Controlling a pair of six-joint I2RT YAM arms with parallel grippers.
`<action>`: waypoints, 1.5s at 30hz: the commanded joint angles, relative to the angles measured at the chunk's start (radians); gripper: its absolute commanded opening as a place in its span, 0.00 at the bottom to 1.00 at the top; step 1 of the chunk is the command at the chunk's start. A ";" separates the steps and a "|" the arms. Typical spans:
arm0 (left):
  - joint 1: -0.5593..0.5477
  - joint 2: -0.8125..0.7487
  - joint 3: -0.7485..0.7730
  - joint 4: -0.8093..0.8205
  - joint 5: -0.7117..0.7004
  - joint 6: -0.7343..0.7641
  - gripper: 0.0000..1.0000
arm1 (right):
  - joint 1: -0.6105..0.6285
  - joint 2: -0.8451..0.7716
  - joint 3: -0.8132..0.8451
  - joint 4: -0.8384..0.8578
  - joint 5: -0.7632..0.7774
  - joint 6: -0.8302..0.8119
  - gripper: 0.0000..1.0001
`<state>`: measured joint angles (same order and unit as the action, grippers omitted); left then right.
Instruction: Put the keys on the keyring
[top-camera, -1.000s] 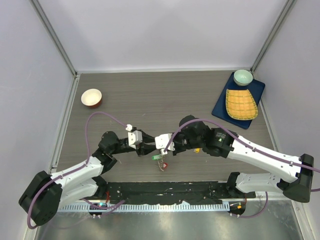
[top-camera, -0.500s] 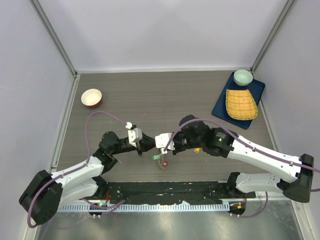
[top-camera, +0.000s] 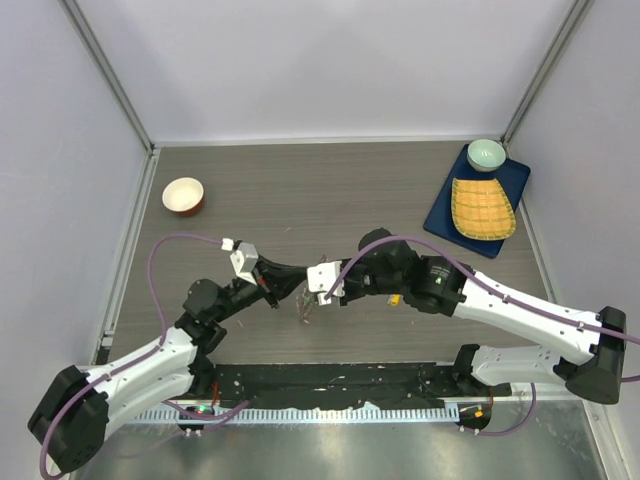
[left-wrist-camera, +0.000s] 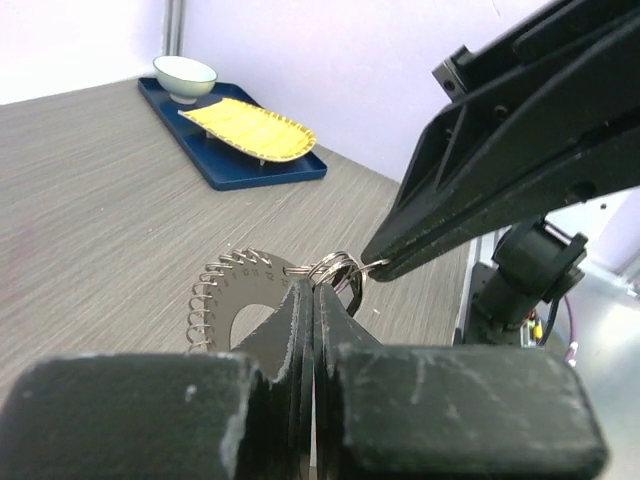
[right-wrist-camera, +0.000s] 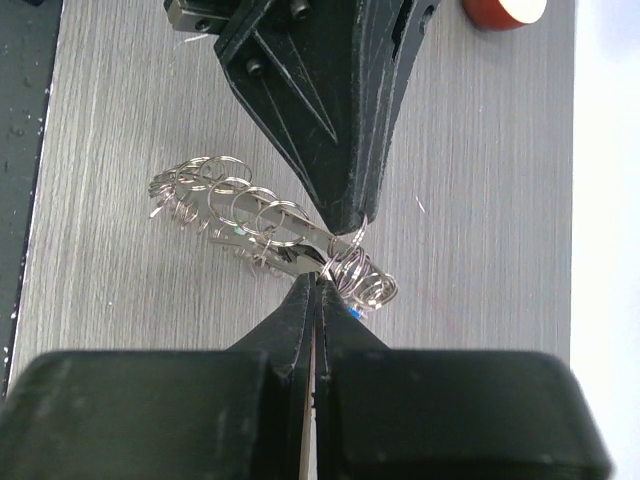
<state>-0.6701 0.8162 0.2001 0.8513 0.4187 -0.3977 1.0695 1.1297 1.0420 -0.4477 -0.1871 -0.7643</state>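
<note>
My left end effector is clamped shut on the keyring, well left of the blue tray. Overhead it's a speck. My left wrist shows a flat grey disc fringed with silver loops, my right wrist its edge, slanting upper-left to lower-right. My right end effector, closed, pinches its end.

Shiny silver metal keyring; matt grey wood-grain table; glossy blue tray; woven yellow mat.
</note>
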 joint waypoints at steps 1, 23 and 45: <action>0.014 -0.046 -0.011 0.183 -0.188 -0.128 0.00 | 0.033 0.018 -0.029 0.016 -0.015 0.029 0.01; -0.002 -0.065 -0.031 0.221 -0.225 -0.274 0.00 | 0.060 0.076 -0.083 0.251 0.097 0.026 0.01; -0.002 -0.089 -0.025 -0.057 -0.013 0.184 0.48 | 0.060 0.035 -0.007 0.038 0.175 -0.055 0.01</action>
<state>-0.6750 0.6449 0.1345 0.7422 0.2737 -0.3309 1.1240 1.1973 0.9737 -0.4191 -0.0376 -0.7929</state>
